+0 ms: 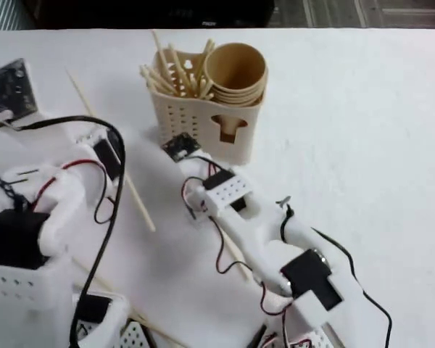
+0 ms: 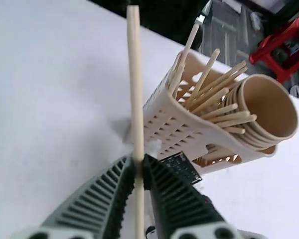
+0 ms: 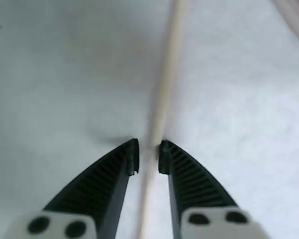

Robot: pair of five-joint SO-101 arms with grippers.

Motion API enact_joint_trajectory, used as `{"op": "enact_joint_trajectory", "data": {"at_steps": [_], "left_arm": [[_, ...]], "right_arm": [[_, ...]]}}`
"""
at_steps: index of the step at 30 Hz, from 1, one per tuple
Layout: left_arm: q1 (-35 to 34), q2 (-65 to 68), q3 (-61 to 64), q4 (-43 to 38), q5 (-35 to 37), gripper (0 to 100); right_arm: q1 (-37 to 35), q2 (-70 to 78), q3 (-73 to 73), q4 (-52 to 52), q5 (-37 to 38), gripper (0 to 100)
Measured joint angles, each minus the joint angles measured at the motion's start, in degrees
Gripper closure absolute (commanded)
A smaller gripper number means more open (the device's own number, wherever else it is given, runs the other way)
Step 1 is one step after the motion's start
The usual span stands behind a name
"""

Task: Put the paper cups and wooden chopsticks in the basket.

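Observation:
A cream slotted basket point(image 1: 203, 123) stands at the back middle of the table, holding stacked paper cups point(image 1: 235, 69) and several wooden chopsticks point(image 1: 174, 72). My left gripper point(image 1: 109, 156) is shut on a long chopstick point(image 1: 138, 203) that runs diagonally to the left of the basket. In the left wrist view the fingers point(image 2: 114, 199) pinch that chopstick point(image 2: 134, 74), with the basket point(image 2: 174, 129) and cups point(image 2: 269, 109) beyond. My right gripper point(image 3: 147, 152) is low over the table, narrowly open, its tips on either side of another chopstick point(image 3: 167, 89). The right arm point(image 1: 225, 192) stretches in front of the basket.
Another chopstick point(image 1: 156, 330) lies near the front edge between the arm bases. The left arm's wrist camera board sits at the far left. Black and red cables point(image 1: 112, 210) trail along the left arm. The table's right half is bare white.

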State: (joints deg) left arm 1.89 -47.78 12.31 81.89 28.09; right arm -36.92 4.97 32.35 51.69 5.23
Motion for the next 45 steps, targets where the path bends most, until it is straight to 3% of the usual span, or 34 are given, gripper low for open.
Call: {"op": "enact_joint_trajectory", "data": {"at_steps": [9, 20, 26, 31, 35, 42, 45], "left_arm": [[-0.1, 0.0, 0.1, -16.1, 0.0, 98], [0.7, 0.0, 12.4, -56.0, 0.0, 98], [7.0, 1.7, 18.7, -70.2, -10.3, 98], [7.8, 10.4, 18.7, -75.8, -16.4, 98], [7.9, 18.9, 17.4, -75.7, -19.6, 97], [9.1, 22.6, 12.7, -63.6, -25.6, 70], [9.1, 22.7, 10.8, -57.4, -26.2, 70]], "right_arm": [[0.4, 6.7, -8.3, 6.7, 0.0, 98.1], [0.4, 7.2, -9.0, 7.3, 0.0, 98.0], [0.4, 7.2, -9.0, 7.3, 0.0, 98.0], [0.4, 7.2, -9.0, 7.3, 0.0, 98.0], [0.4, 7.2, -9.0, 7.4, 0.0, 98.0], [0.4, 7.2, -9.0, 7.4, 0.0, 98.0], [0.4, 7.2, -9.0, 7.4, 0.0, 98.0]]}}
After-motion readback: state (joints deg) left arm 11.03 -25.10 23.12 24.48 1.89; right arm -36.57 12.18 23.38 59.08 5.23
